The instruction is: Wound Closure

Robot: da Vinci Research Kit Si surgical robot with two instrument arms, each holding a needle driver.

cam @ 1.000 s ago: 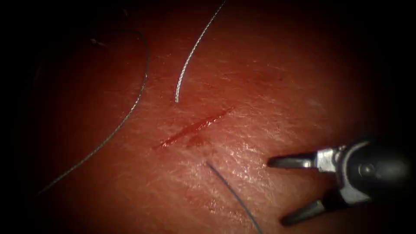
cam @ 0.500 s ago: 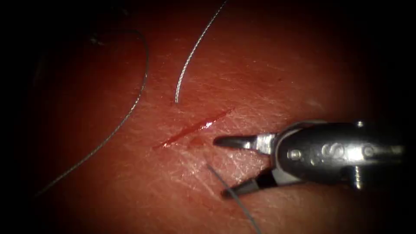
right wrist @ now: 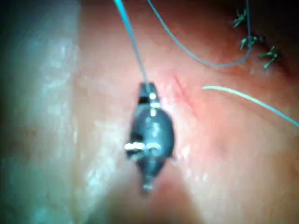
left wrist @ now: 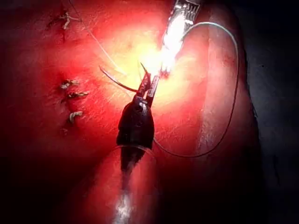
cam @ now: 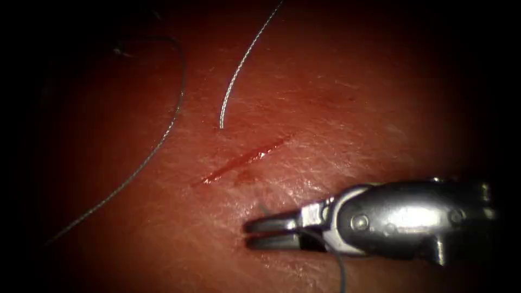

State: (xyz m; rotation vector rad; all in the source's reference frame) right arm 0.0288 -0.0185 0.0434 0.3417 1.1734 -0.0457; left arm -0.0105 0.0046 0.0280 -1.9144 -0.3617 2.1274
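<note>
In the endoscope view, the right arm's silver steel needle driver (cam: 252, 232) is lying low over the glistening red pork-belly tissue (cam: 353, 108), on the right of the short slanting dark-red cut (cam: 244, 159). Its jaws are pressing almost together on a thin dark-blue thread (cam: 339, 266), which is trailing back under the tool. A pale silvery curved strand (cam: 239, 68) is ending just above the cut, and a long grey thread loop (cam: 173, 116) is sweeping across the tissue on the left.

In the left wrist view, the left arm's dark needle driver (left wrist: 145, 86) is pointing at the brightly lit right tool (left wrist: 175, 32). A thin dark curved sliver (left wrist: 117, 81) is sitting at its tip; whether this is the needle, and whether it is gripped, cannot be told. Knotted pale stitches (left wrist: 70, 98) are lying well apart from both tools.

In the right wrist view, the right tool (right wrist: 147, 88) is pinching the blue thread (right wrist: 133, 46) just beside the cut (right wrist: 182, 95).

Judging from this, a sound hold is calling for the thread seated deep between the jaws, with no tension dragging on the tissue.
</note>
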